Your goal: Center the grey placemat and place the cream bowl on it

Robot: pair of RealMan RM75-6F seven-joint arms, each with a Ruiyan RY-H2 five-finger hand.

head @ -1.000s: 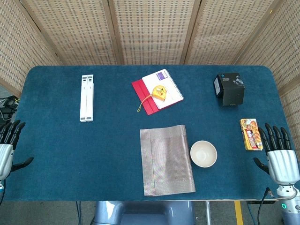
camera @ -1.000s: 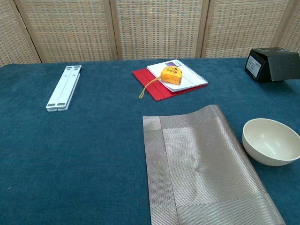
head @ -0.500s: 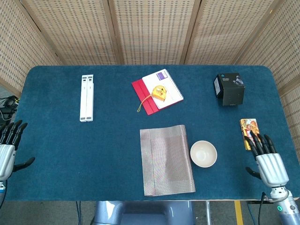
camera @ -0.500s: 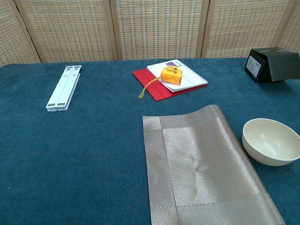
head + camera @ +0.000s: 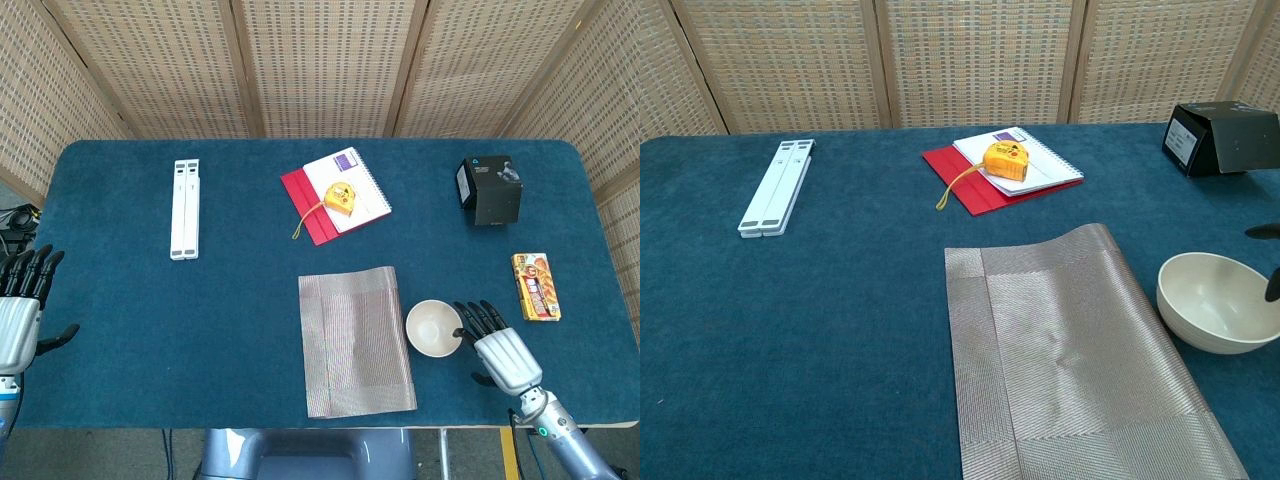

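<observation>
The grey placemat (image 5: 356, 340) lies flat near the front edge of the blue table (image 5: 140, 310), with the cream bowl (image 5: 434, 328) standing on the cloth just beside its right edge, not on it. The right hand (image 5: 497, 347) has swung in from the table's right side over the last second and now sits just beside the bowl, fingers spread and empty, tips at the rim; whether they touch it I can't tell. That looks like a reach for the bowl, though the mat has not been shifted. The left hand (image 5: 20, 310) hovers open at the far left edge, holding nothing. From the chest view only two dark fingertips (image 5: 1273, 285) show at the frame edge, and the bowl's right side is cut off.
</observation>
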